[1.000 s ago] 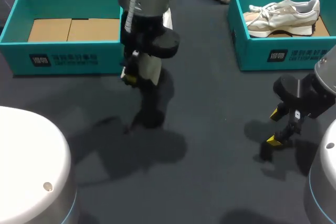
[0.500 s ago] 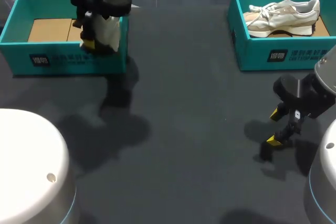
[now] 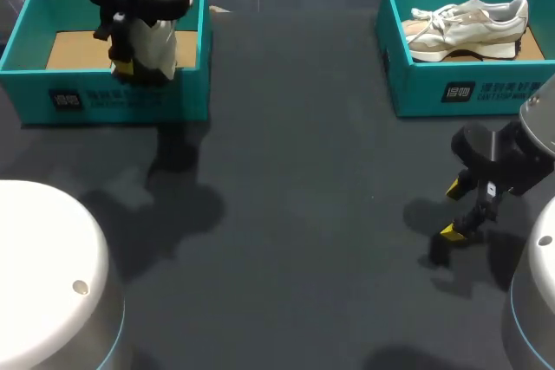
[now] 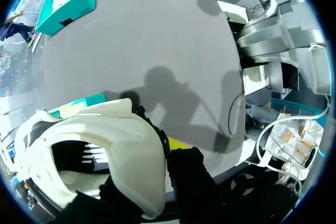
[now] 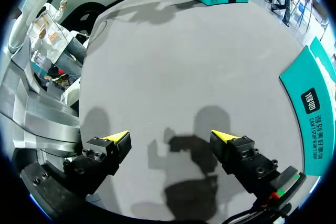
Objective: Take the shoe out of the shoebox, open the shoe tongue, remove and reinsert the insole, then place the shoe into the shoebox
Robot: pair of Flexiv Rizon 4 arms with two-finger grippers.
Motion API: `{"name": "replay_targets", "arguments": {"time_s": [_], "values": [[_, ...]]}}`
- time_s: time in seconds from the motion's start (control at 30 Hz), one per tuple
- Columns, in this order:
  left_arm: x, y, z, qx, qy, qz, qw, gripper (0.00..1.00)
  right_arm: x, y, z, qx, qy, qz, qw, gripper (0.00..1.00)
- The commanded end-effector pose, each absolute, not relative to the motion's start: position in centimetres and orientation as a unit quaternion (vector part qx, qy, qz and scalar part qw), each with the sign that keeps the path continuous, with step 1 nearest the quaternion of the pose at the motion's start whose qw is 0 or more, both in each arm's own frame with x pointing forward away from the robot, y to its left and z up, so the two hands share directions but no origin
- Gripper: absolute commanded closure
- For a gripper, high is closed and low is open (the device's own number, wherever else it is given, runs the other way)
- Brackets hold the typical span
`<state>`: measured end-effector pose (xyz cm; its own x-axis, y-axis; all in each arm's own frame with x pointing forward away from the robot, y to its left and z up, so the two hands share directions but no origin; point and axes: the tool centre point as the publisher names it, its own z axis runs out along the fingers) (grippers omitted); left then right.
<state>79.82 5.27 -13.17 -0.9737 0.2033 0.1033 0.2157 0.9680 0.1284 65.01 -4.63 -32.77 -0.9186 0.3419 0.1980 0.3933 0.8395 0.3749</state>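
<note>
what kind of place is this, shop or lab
Probably a robot test bench, not a shop: a dark table, the left gripper holding a white shoe at a teal shoebox, a second shoebox with a sneaker, the right gripper open.

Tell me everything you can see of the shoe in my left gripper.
The white shoe looks like smooth leather or synthetic, with a dark opening and a padded collar. It hangs in the left gripper above the left teal shoebox, near its front wall. Nothing else visibly touches it. Its sole is hidden.
</note>
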Motion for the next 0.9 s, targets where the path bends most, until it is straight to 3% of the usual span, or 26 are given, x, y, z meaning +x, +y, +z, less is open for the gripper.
{"name": "replay_targets", "arguments": {"time_s": [0.03, 0.9], "values": [[82.1, 8.6, -12.7, -0.098, -0.992, -0.05, 0.061, 1.0, 64.8, -4.7, -32.7, -0.192, -0.957, -0.208, 0.06, 0.0], [95.4, 20.5, -9.8, -0.042, -0.991, -0.098, 0.079, 1.0, 64.8, -4.7, -32.7, -0.192, -0.957, -0.208, 0.06, 0.0]]}}
